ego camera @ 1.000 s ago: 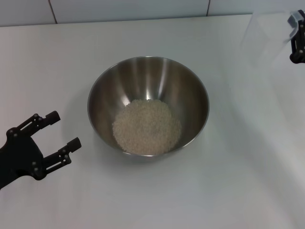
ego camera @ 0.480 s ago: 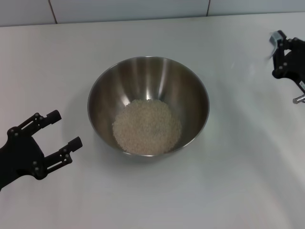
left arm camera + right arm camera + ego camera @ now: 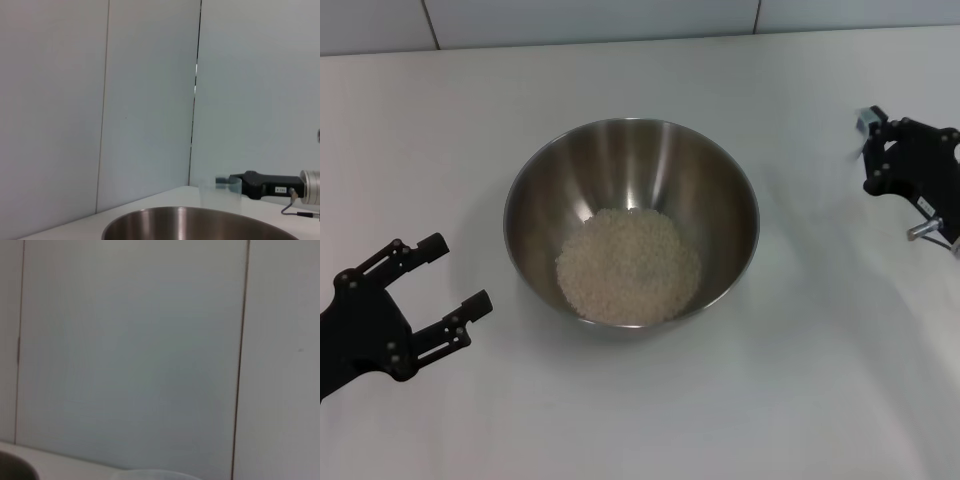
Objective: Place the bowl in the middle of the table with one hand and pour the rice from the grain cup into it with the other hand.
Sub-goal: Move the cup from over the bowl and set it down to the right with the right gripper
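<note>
Resting mid-table (image 3: 620, 420), bowl (image 3: 720, 190) of rice (image 3: 628, 265); left gripper (image 3: 450, 282) jaws wide, right gripper's (image 3: 880, 160) unclear.

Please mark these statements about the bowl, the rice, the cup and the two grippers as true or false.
1. The rice lies in the bowl. True.
2. The left gripper grips the bowl's rim. False: it is open and apart from the bowl.
3. The grain cup is full of rice. False: it looks clear and empty.
4. The right gripper is out to the bowl's right. True.
</note>
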You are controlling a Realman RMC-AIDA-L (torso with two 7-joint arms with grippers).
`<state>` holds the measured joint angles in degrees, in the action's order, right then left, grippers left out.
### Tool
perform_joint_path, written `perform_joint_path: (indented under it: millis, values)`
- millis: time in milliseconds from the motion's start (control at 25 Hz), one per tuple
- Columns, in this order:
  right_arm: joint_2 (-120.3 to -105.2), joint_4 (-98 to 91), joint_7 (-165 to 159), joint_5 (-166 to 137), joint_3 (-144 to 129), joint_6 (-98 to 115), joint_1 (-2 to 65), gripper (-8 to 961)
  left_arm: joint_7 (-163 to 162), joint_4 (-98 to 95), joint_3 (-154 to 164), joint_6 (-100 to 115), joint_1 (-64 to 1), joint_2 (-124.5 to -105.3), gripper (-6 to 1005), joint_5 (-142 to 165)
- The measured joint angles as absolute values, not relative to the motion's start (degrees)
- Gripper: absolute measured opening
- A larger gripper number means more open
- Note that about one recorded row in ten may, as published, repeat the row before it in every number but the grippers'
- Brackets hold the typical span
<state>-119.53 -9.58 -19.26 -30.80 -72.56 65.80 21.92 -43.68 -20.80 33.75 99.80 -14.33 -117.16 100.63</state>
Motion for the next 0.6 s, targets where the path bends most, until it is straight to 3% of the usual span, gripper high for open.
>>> perform_joint_path:
  millis: [600]
  values:
    - [-119.71,-6.72,-19.44,-31.19,-73.01,63.26,24.43,15,-43.62,-20.8,33.75,100.56,-14.15,-116.98,811,100.63]
